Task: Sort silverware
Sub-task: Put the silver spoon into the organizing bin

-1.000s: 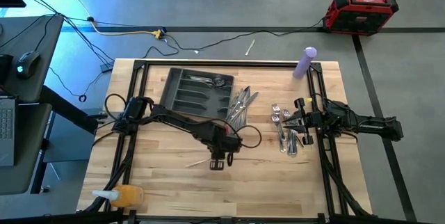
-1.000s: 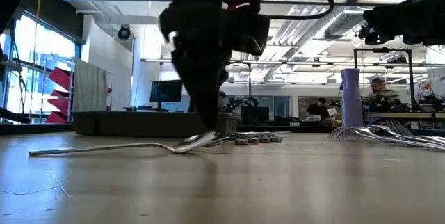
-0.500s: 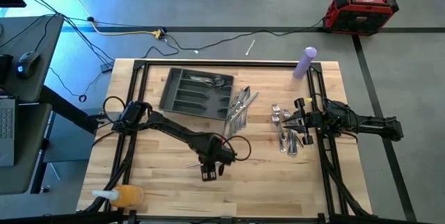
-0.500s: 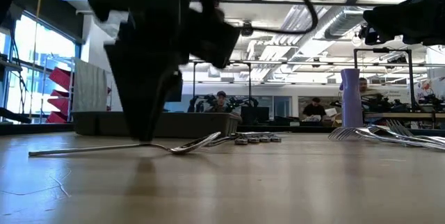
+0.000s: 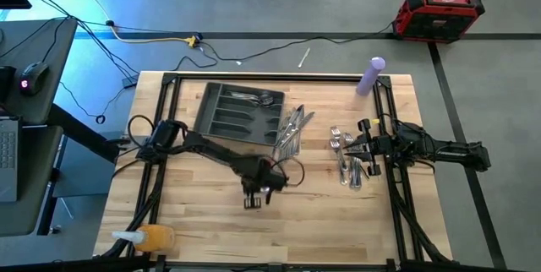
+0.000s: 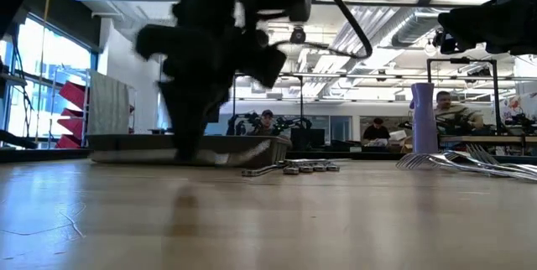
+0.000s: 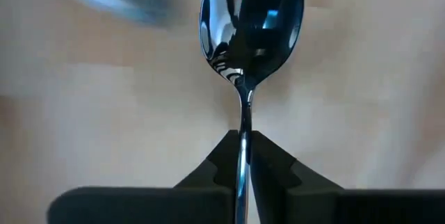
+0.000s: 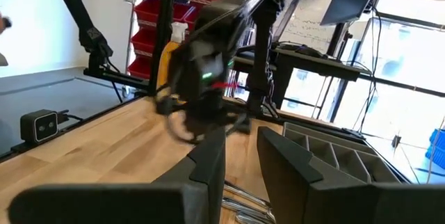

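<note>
One shiny silver metal spoon (image 7: 243, 50), lying on wooden table (image 5: 194, 221) a second ago, now off surface, handle pinched between left gripper (image 7: 240, 156) fingers mid-table. Pick done; carry to dark grey compartmented tray (image 5: 221, 120) likely next. Loose silverware piles (image 5: 290, 133) beside tray. Right gripper (image 8: 240, 156) parted, empty, hovering over fork cluster (image 5: 348, 158).

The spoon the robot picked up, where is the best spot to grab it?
By its thin handle, as the left gripper does now. The spoon has a wide round bowl and a slim straight neck, so the fingers close from either side of the neck, just behind the bowl. Coming from above suits it, since a flat spoon leaves only its narrow edges to pinch.
</note>
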Tool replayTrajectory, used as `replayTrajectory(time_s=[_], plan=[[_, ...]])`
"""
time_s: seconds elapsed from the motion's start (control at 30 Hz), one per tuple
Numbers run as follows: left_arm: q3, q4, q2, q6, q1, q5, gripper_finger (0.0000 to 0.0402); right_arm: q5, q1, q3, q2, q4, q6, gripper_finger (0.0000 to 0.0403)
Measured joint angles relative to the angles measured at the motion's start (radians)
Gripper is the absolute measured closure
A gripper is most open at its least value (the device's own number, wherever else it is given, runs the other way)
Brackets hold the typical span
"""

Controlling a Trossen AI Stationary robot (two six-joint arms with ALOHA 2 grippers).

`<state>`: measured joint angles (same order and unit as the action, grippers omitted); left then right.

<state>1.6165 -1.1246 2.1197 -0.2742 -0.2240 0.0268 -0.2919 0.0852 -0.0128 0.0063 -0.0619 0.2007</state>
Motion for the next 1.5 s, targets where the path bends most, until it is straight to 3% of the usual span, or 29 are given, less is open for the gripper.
replayTrajectory(time_s=[0.2, 0.33, 0.6, 0.8, 1.13, 1.27, 1.5], plan=[[0.188, -0.284, -0.005, 0.243, 0.114, 0.230, 0.0400, 0.001, 0.000, 0.000, 0.000, 0.007, -0.001, 0.0329], [0.227, -0.288, -0.011, 0.471, 0.255, 0.352, 0.0401, 0.001, 0.000, 0.000, 0.000, 0.010, -0.002, 0.0329], [0.196, -0.104, -0.007, 0.782, 0.613, 0.352, 0.0401, 0.001, 0.000, 0.000, 0.000, 0.012, 0.000, 0.0329], [0.196, 0.037, 0.012, 0.924, 0.802, 0.172, 0.0401, 0.001, 0.000, 0.000, 0.000, 0.013, 0.014, 0.0329], [0.196, 0.079, 0.078, 1.067, 0.852, 0.065, 0.0399, 0.001, 0.000, 0.000, 0.001, 0.013, 0.028, 0.0329], [0.196, 0.080, 0.086, 1.080, 0.849, 0.077, 0.0375, 0.001, 0.000, 0.000, 0.004, 0.013, 0.026, 0.0329], [0.249, 0.001, 0.048, 0.896, 0.815, 0.120, 0.0312, 0.002, 0.000, 0.000, 0.008, 0.014, 0.026, 0.0329]])
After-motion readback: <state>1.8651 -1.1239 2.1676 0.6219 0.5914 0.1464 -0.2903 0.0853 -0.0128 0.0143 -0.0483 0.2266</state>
